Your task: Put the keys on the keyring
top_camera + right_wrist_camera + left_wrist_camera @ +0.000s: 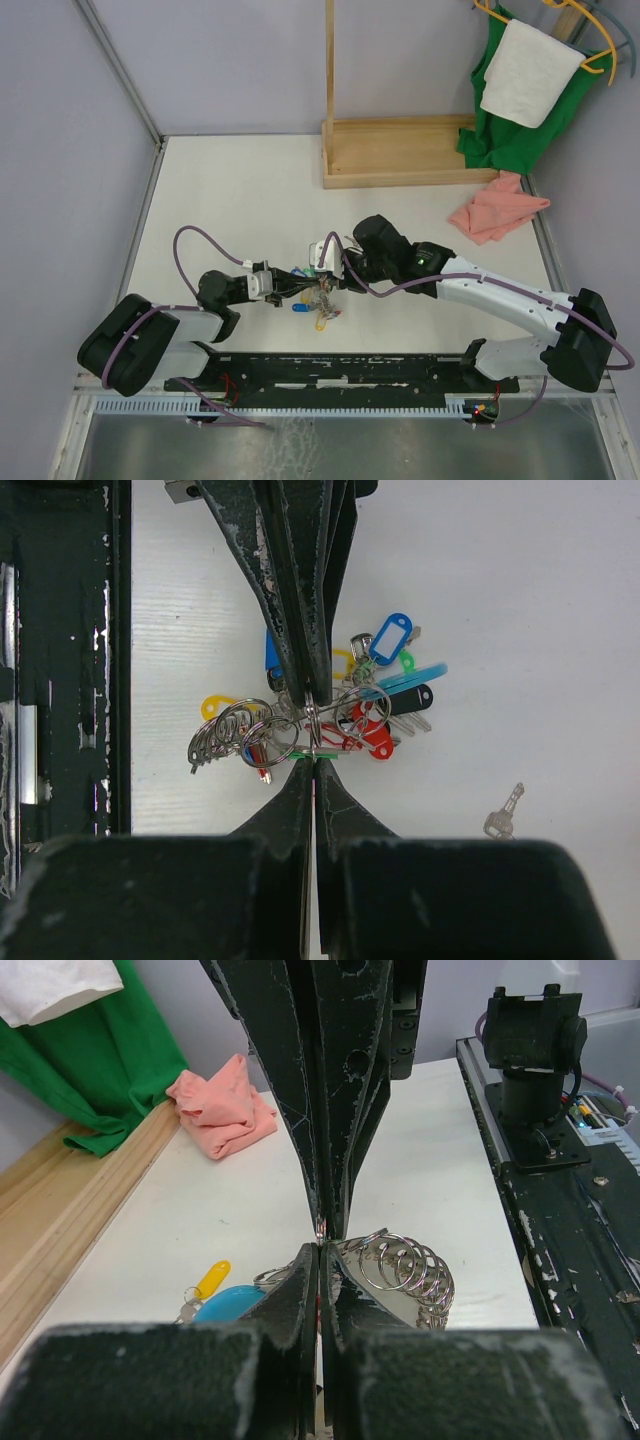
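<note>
The keyring (411, 676), a light-blue band joined to grey wire, hangs in a tangle of tagged keys (318, 300) above the white table, between both grippers. Blue (390, 638), black (411, 700) and red (372, 736) tags and several silver split rings (232, 735) hang on it. My left gripper (314, 694) is shut on a small split ring (312, 720) of the bunch. Facing it tip to tip, my right gripper (315, 761) is shut on the grey wire by a green tag. A yellow-tagged key (210, 1280) hangs beside the band (232, 1303). One bare silver key (503, 815) lies apart.
A wooden rack (400, 150) stands at the back of the table, with green cloth (510, 125) and a white towel (528, 70) hanging over it. A pink cloth (497, 210) lies at the right. The black base rail (330, 370) runs along the near edge.
</note>
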Available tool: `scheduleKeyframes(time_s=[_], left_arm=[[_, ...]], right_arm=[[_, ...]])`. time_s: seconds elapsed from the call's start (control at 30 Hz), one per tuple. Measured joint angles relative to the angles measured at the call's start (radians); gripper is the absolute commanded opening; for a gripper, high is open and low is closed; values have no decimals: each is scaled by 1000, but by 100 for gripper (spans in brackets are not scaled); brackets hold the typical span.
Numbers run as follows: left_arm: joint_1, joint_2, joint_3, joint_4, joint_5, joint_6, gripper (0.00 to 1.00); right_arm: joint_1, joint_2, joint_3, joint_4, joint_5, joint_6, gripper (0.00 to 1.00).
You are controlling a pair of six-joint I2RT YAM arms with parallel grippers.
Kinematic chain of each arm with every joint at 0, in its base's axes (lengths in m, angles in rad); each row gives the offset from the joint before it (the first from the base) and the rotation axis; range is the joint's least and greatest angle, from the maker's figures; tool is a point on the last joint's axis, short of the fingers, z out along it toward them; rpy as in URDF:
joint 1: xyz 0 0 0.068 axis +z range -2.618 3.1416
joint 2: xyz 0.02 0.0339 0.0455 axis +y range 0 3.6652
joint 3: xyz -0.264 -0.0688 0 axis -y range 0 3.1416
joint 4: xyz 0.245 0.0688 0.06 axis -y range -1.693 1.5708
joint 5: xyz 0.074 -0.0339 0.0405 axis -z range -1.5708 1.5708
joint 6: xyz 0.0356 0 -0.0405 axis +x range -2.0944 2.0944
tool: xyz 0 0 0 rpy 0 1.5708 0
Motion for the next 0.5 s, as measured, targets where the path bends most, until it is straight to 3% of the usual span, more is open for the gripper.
scheduleKeyframes(time_s=[0.5], left_arm=[[0,-1,5,-1,0,0,3]], right_arm=[[0,5,0,-14,11,0,1]])
